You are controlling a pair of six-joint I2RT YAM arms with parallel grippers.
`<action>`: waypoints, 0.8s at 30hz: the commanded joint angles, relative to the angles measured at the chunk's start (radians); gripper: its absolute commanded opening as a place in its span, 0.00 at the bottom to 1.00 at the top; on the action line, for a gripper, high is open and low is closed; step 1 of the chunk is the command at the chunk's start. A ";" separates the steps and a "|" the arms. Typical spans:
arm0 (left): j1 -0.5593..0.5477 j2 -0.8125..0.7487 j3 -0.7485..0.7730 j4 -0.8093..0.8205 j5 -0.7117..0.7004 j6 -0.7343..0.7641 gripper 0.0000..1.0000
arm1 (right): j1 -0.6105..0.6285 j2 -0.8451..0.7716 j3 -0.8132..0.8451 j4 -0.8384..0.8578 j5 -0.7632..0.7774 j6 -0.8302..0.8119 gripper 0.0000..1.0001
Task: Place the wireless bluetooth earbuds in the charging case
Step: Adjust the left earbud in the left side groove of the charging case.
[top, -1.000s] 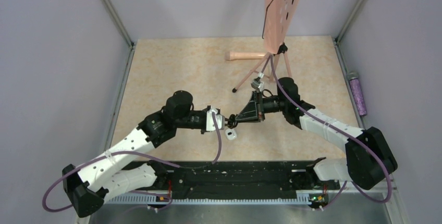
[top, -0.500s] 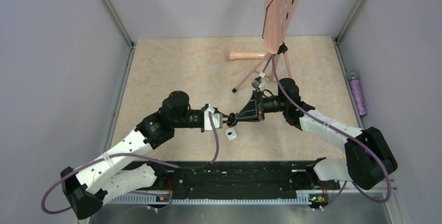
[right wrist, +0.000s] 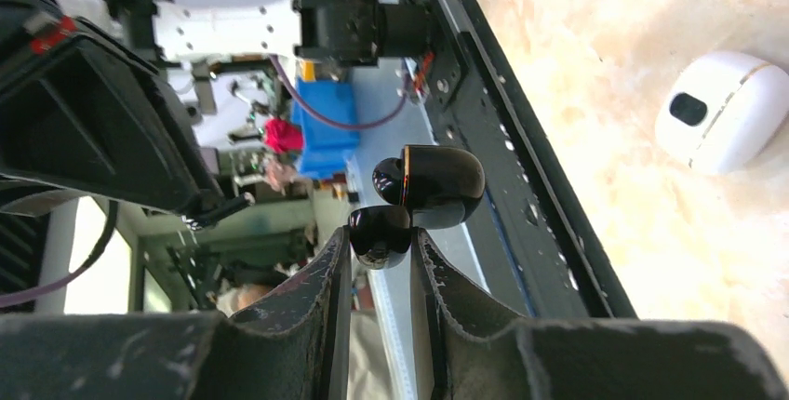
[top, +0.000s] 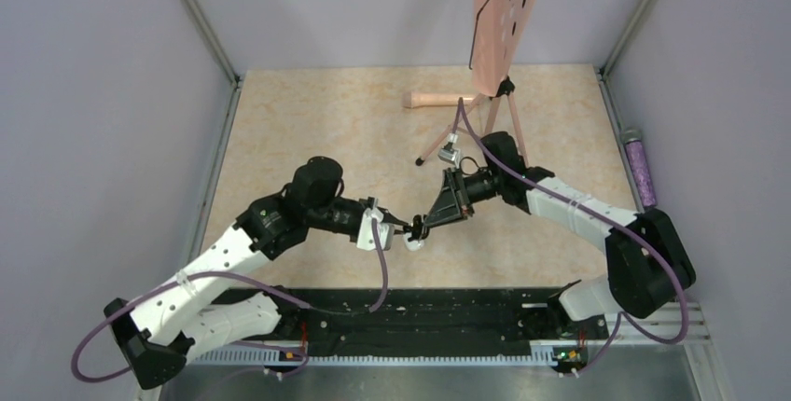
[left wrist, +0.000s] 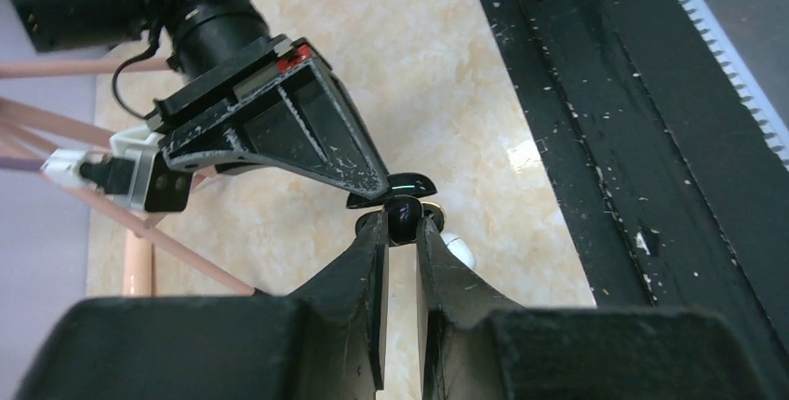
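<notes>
My left gripper (top: 406, 226) (left wrist: 402, 225) is shut on a tiny black earbud. My right gripper (top: 424, 224) (right wrist: 381, 244) is shut on an open black earbud (right wrist: 381, 235) case. The two tips meet in mid-air, and the left one's earbud (right wrist: 431, 184) sits a little way off the case in the right one. A small white rounded charging case (top: 413, 243) lies on the table well below the tips. It shows in the right wrist view (right wrist: 724, 113) and is partly hidden behind my left finger in the left wrist view (left wrist: 459, 250).
A pink tripod (top: 471, 121) carrying a pink perforated board (top: 508, 9) stands at the back behind the right arm. A pink cylinder (top: 434, 100) lies beside it. A purple object (top: 640, 166) lies along the right wall. A black rail (top: 420, 317) runs along the near edge.
Both grippers have moved only a little. Their tips are now well above the white case, which has not moved. The left still holds its earbud, the right the open case.
</notes>
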 commanded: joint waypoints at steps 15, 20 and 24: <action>0.006 0.180 0.116 -0.163 0.378 0.243 0.00 | 0.000 0.136 0.189 -0.532 -0.254 -0.591 0.00; 0.008 0.247 0.183 -0.269 0.431 0.350 0.00 | 0.003 0.154 0.214 -0.533 -0.266 -0.589 0.00; 0.011 0.313 0.241 -0.370 0.457 0.452 0.00 | 0.002 0.170 0.247 -0.578 -0.260 -0.603 0.00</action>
